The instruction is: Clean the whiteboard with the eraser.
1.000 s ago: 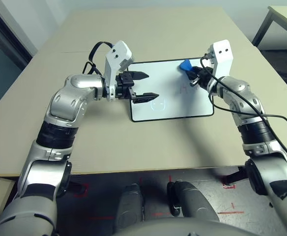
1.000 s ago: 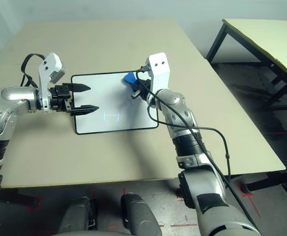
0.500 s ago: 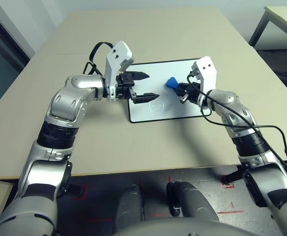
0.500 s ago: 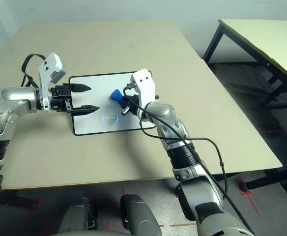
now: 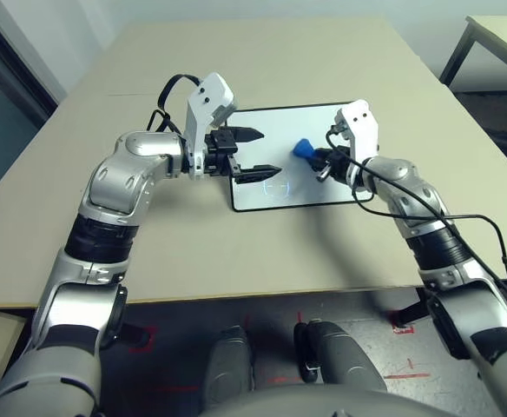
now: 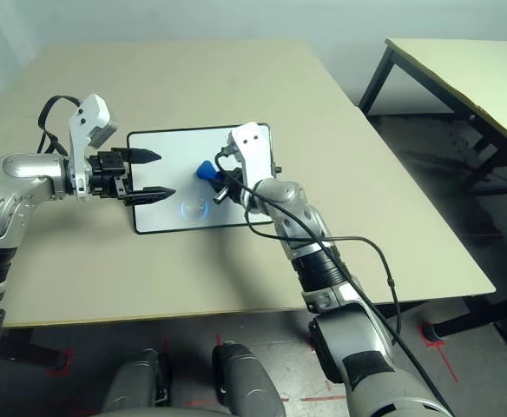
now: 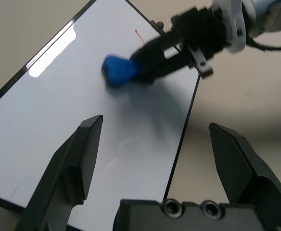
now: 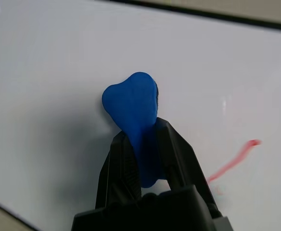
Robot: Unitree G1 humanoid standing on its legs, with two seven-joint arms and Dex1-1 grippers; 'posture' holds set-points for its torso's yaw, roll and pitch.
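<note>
Since a second ago the right tool [image 5: 316,160], gripping the eraser [image 5: 304,148], has moved toward the whiteboard's [image 5: 323,186] middle; left tool [image 5: 262,152] wide apart; beige tabletop [image 5: 236,252].

whiteboard [image 5: 310,182]: white face, thin black frame, faint bluish circle mark [image 5: 276,185], short red streak [image 8: 234,161]. eraser [image 8: 133,115]: bright blue. gripper fingers [image 7: 70,166] both black, wrist housings white, forearms silver. table [image 5: 236,252] plain beige, no pattern.

Large beige table [image 5: 262,252], second beige table with black legs [image 6: 462,78] to the right
</note>
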